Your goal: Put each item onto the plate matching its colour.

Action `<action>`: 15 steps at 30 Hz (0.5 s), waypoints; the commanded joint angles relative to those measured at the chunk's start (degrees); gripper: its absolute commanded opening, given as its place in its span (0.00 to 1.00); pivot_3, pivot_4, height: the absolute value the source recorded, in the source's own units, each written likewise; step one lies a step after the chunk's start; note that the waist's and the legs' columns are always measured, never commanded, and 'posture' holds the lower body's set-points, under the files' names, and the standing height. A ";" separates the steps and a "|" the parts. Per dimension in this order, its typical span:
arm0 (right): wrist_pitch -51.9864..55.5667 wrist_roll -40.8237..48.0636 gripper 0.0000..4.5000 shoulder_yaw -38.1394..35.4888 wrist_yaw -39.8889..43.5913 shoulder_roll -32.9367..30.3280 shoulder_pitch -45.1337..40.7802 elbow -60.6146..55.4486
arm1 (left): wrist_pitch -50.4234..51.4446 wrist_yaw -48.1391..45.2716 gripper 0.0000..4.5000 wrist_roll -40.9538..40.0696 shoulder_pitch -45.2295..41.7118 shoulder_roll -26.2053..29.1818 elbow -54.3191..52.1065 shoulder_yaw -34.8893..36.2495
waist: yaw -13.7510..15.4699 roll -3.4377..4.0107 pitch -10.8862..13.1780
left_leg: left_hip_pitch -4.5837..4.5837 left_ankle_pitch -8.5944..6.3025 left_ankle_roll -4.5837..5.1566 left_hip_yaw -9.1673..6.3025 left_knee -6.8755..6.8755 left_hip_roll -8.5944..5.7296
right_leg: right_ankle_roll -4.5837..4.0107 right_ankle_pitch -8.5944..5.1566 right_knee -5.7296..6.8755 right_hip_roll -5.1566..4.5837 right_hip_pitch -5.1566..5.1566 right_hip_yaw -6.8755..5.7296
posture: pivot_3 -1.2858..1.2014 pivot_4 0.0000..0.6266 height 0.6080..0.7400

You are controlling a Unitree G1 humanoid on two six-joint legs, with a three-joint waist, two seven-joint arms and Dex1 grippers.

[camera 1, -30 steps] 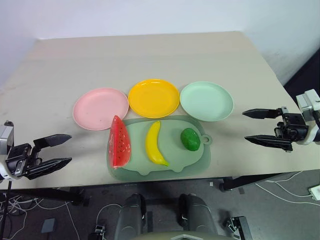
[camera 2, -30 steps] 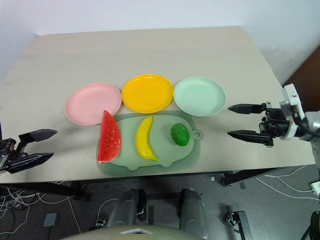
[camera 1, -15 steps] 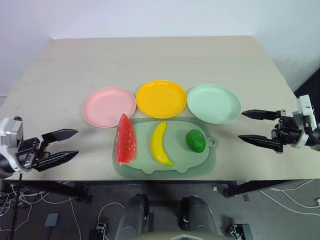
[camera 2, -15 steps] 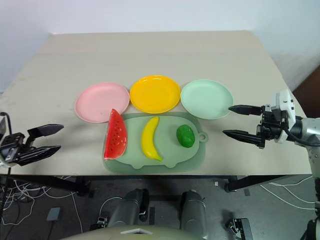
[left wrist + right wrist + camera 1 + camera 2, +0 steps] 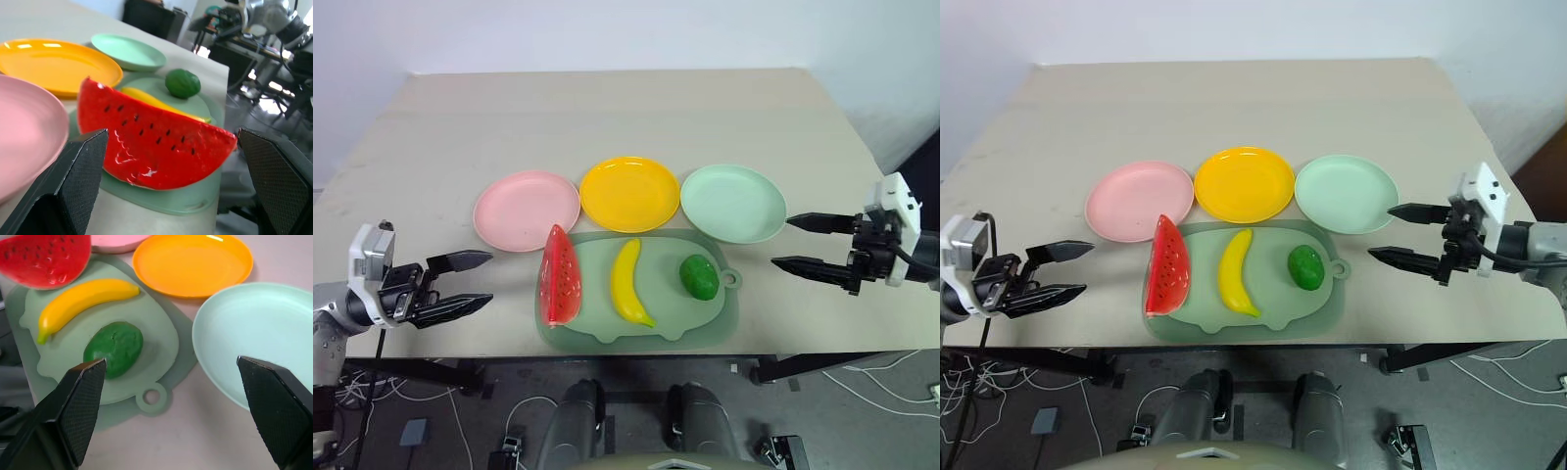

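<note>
Watermelon wedge (image 5: 559,288), banana (image 5: 628,282) and green fruit (image 5: 699,276) lie on pig-shaped mat (image 5: 724,315), just in front of pink plate (image 5: 526,210), yellow plate (image 5: 629,193), mint plate (image 5: 733,202). Left gripper (image 5: 472,284) and right gripper (image 5: 799,243) flank the mat, both spread wide, empty, apart from the fruits.

Watermelon (image 5: 559,287), banana (image 5: 628,281), round fruit (image 5: 699,276) left-to-right on mat (image 5: 724,311), plates behind.

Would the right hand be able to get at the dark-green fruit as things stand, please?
Probably yes. The right hand is open beside the mat, and nothing stands between it and the dark-green fruit. The mint green plate lies behind that path, not across it.
</note>
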 commanded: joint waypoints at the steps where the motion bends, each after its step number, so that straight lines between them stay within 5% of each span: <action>1: 9.81 4.38 1.00 0.28 -8.64 0.94 -2.70 -7.62 | -1.48 -0.55 0.99 0.69 -2.03 0.04 -0.77 -0.47 | 0.04 0.00 0.00 | 0.00 0.00 0.00 0.01 -0.01 0.03 | -0.02 0.02 -0.04 0.03 0.00 0.01 | 0.52 0.24 0.52; 8: 34.01 12.75 1.00 4.98 -34.34 15.87 -14.47 -16.66 | -2.74 -2.15 0.99 2.23 -5.20 1.35 -0.15 -1.76 | -0.08 -0.08 -0.01 | -0.05 0.01 0.02 0.17 -0.09 0.37 | -0.28 0.22 -0.29 0.43 -0.20 0.35 | 0.52 0.24 0.52; 15: 44.28 11.98 1.00 7.35 -44.91 24.18 -18.70 -18.97 | -2.84 -2.29 0.99 2.20 -5.20 2.23 -0.13 -1.93 | 0.39 -0.10 -0.02 | -0.07 0.10 0.16 0.38 -0.17 0.52 | -0.36 0.45 -0.35 0.79 -0.34 0.42 | 0.52 0.24 0.52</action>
